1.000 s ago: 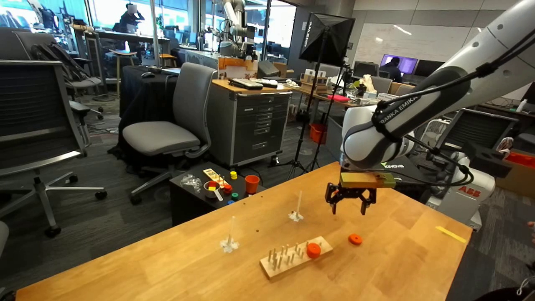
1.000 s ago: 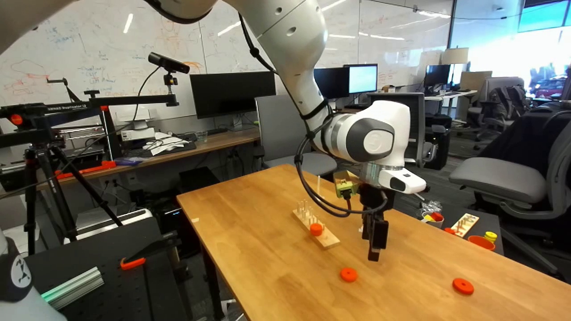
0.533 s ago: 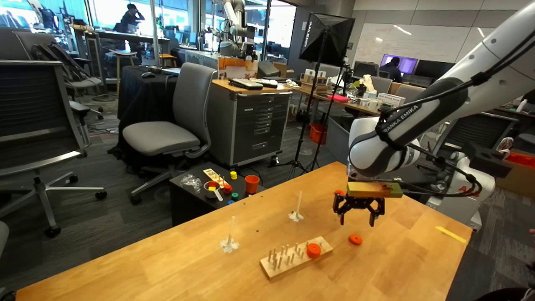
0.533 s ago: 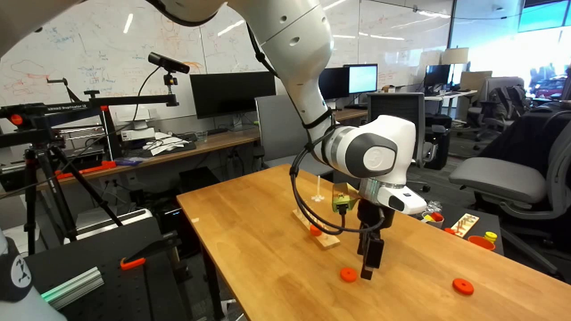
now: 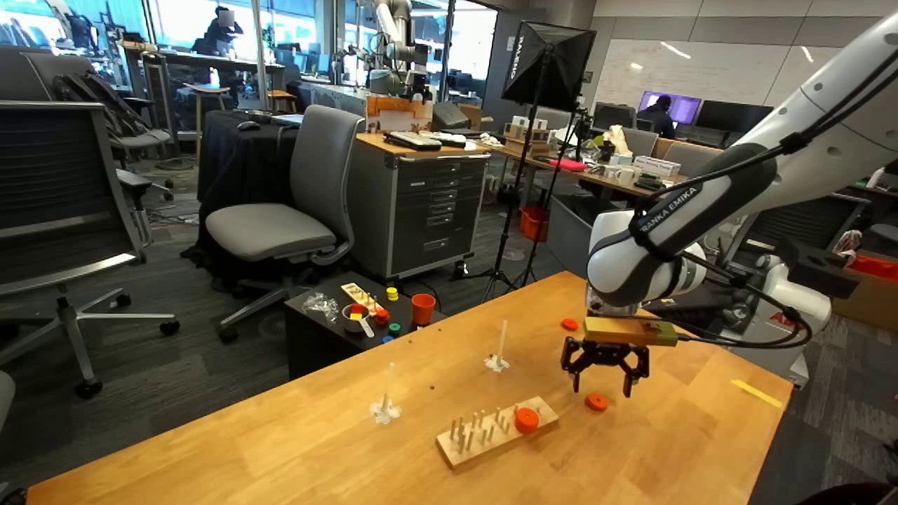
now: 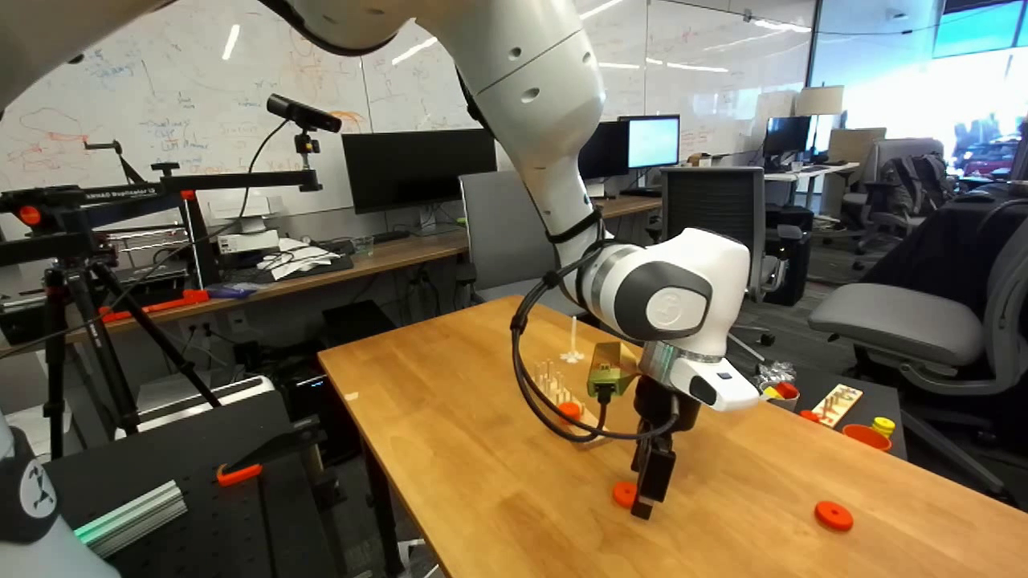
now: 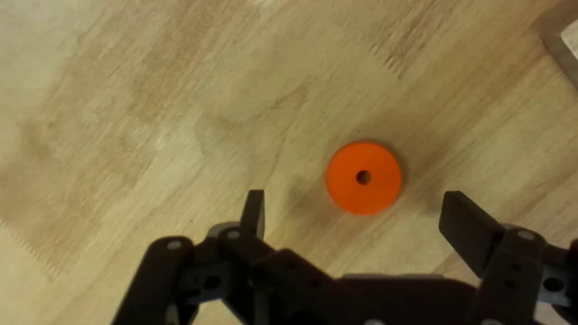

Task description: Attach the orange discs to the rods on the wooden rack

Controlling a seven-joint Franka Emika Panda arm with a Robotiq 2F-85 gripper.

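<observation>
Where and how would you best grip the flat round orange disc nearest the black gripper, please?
I'd probably pinch the flat round orange disc by opposite sides of its outer rim, coming straight down from above. It lies flat on the brown wooden table, hole facing up, and the open black gripper looks wide enough to straddle it.

White RANKA EMIKA runs along the white-and-grey jointed robot arm (image 5: 722,189) in an exterior view, where white NEEWER edges the square black fabric softbox (image 5: 561,70) and red AB shows on a smaller, rounded white machine (image 5: 807,298). In an exterior view, ANHAO Duplicator i3 stands on a long black bar (image 6: 193,185); coloured handwriting on the glossy whiteboard (image 6: 434,104) is illegible.
</observation>
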